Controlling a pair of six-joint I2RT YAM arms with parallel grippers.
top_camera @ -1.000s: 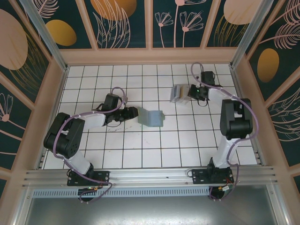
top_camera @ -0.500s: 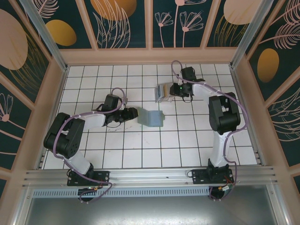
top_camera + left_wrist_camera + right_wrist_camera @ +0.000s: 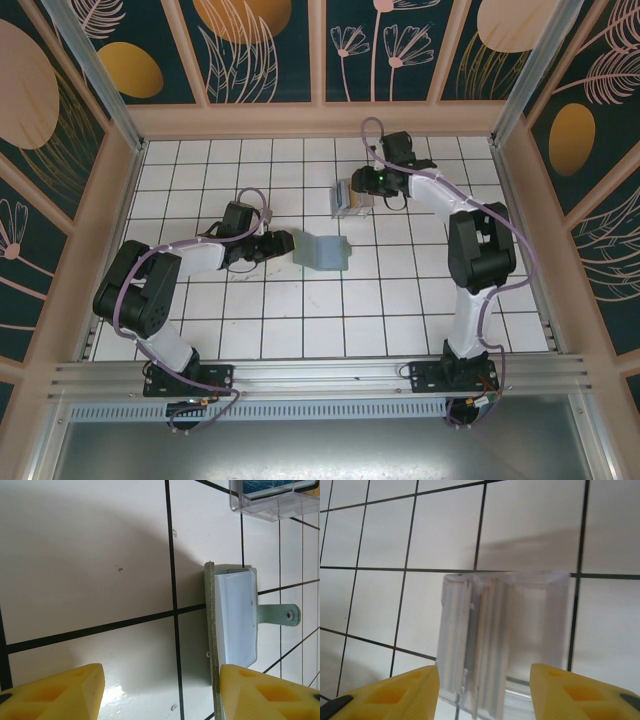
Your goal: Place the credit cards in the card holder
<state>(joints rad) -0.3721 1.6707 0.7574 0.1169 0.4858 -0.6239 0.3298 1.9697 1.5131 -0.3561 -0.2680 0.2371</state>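
Note:
The card holder [image 3: 322, 250] lies half open on the tiles, sage green outside and pale bluish inside, with a snap strap [image 3: 280, 615]. In the left wrist view its green edge [image 3: 210, 630] stands right beside one yellow finger [image 3: 270, 692]. My left gripper [image 3: 283, 243] is open just left of the holder and holds nothing. The credit cards [image 3: 492, 640] stand on edge in a clear plastic box [image 3: 350, 197], and a blue card [image 3: 265, 486] shows through it. My right gripper [image 3: 362, 190] is open at the box's right side, its fingers [image 3: 390, 695] on either side of the box's near end.
White tiled floor with black grid lines [image 3: 300, 320] runs to wooden walls [image 3: 320, 118] at the back and sides. A metal rail [image 3: 320, 375] with both arm bases crosses the near edge.
My right arm has swung left and the clear box with the cards has shifted left with it. Its jaws have gone from shut to open. The left arm and the card holder have not moved.

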